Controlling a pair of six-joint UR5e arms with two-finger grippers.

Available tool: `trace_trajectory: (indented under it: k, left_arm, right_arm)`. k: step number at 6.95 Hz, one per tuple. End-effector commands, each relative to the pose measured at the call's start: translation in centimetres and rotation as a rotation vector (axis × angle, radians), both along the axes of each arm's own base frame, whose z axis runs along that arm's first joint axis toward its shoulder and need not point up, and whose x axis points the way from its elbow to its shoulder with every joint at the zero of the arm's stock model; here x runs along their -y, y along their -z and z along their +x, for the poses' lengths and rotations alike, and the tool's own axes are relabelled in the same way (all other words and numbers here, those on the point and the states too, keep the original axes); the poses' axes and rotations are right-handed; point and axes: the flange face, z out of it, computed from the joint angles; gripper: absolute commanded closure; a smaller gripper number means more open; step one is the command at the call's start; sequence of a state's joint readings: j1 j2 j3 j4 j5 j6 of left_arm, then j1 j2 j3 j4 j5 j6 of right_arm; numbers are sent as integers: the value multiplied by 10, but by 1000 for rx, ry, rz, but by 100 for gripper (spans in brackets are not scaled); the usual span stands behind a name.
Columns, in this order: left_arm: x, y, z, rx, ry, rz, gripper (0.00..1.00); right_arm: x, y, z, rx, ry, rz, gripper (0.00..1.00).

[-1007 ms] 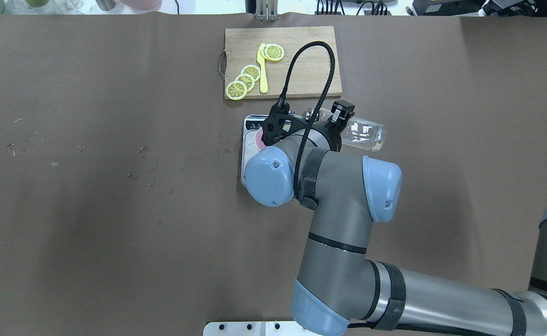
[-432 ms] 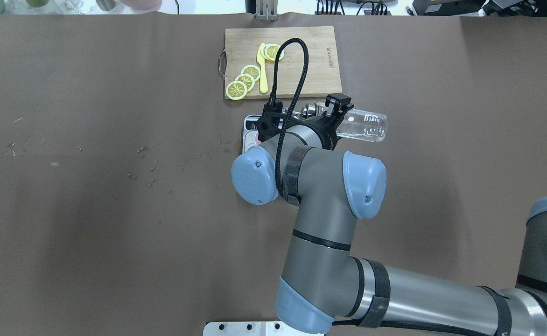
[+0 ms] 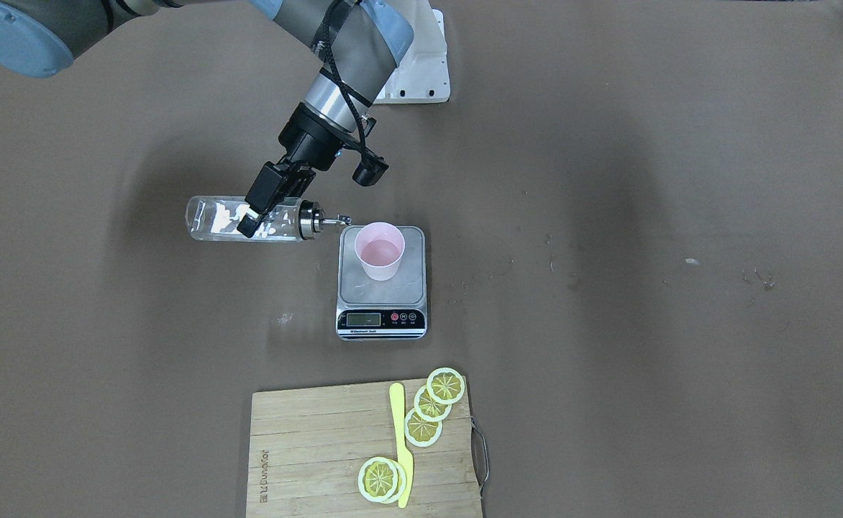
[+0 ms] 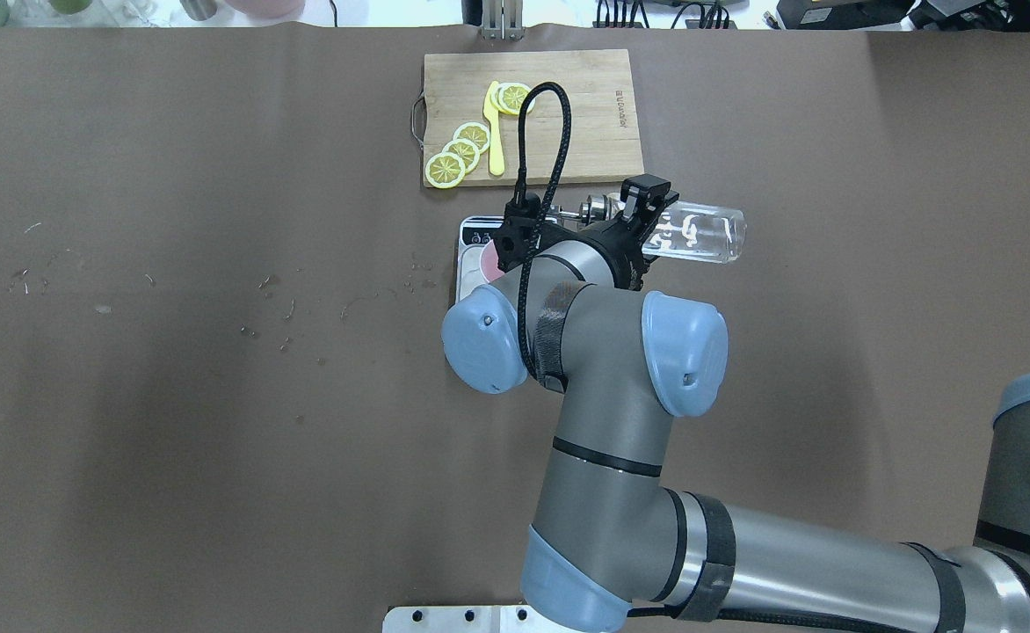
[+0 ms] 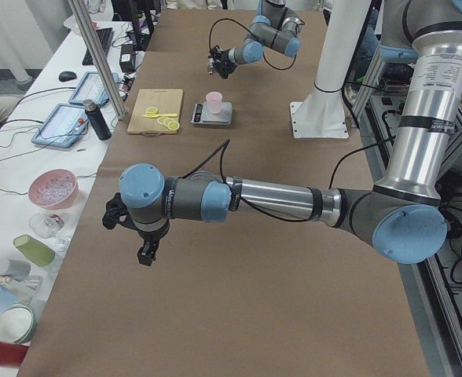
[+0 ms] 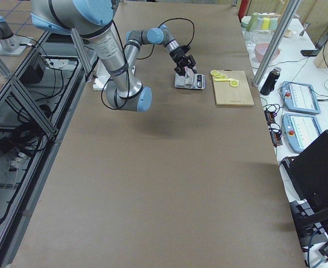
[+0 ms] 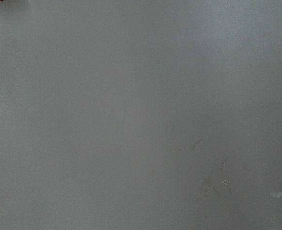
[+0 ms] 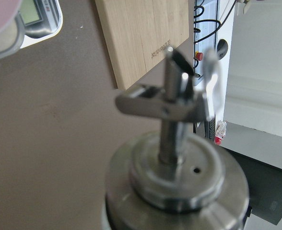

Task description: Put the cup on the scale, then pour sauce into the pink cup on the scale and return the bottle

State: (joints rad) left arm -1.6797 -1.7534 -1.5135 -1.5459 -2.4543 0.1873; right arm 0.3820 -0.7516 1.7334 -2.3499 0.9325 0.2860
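One gripper is working at the scale [image 3: 385, 291]: the right gripper [image 3: 252, 216] is clamping the bottle [image 3: 209, 218] around its glass body. We are seeing the bottle held on its side, roughly level, just beside the scale on the robot's right. Its spout [image 3: 334, 221] is pointing toward the scale, the tip lying near the rim of the cup [image 3: 380, 252]. The cup is standing upright on the scale's steel platform, near its middle. On the scale's black strip we are making out a display [image 3: 363, 319] and red buttons [image 3: 403, 316], with white lettering too small to read. Beyond the scale from the robot, a board [image 3: 306, 446] is carrying lemon slices [image 3: 432, 404], a yellow knife [image 3: 398, 439] and a stamped brand mark [image 3: 263, 471] that we cannot read. Well apart from the scale, the left gripper [image 5: 146, 253] is hanging above the table [image 3: 608, 180]; we are unable to say whether it is gaping or closed.
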Motion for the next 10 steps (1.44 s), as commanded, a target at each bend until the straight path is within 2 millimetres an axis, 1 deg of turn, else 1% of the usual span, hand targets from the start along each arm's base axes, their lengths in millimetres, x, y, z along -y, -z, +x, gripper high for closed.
trace_trajectory:
  k: [1, 5, 7, 8, 10]
  left_arm:
    - [0, -4, 0, -1, 0, -8, 2]
    - [0, -6, 1, -20, 0, -15, 2]
    - [0, -6, 1, -21, 1, -16, 2]
    - [0, -7, 1, -21, 1, -18, 2]
    - [0, -7, 1, -22, 1, -19, 2]
  right_arm:
    - [-12, -5, -7, -47, 16, 10, 100]
    - [-16, -6, -7, -105, 22, 22, 100]
    - [-23, -8, -12, -111, 28, 28, 100]
    - [-25, -14, -14, -133, 29, 33, 100]
    - [-27, -16, -13, -170, 31, 39, 100]
